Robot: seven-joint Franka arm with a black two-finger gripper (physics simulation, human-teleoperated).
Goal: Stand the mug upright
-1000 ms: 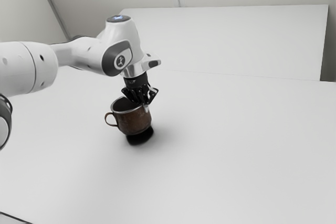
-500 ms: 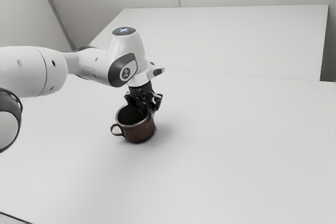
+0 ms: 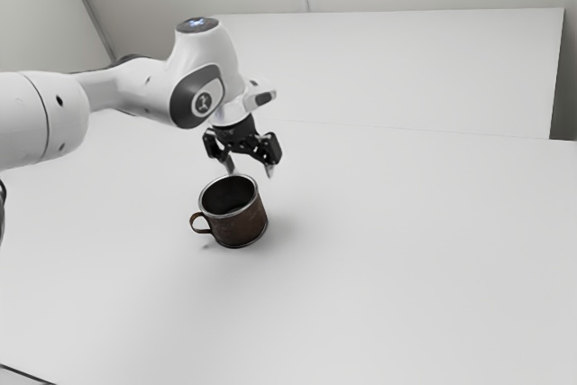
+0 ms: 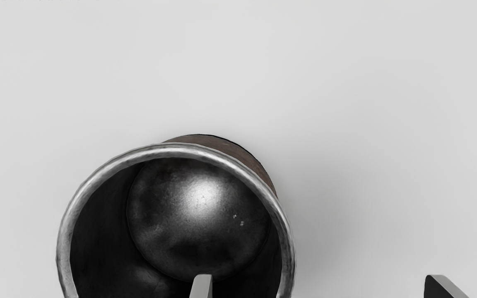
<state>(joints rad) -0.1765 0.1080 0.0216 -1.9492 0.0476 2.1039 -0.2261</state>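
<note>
While the round brown metal mug (image 3: 239,225) stood upright at the exterior view's left, the spread black gripper (image 3: 251,171) best kept off the rim (image 4: 180,150).

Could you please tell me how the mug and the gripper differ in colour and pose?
The mug is brown with a silvery rim, while the gripper is mostly black. The mug stands upright on the table, its mouth facing up; the gripper hangs above it, pointing down. Both are empty.
</note>
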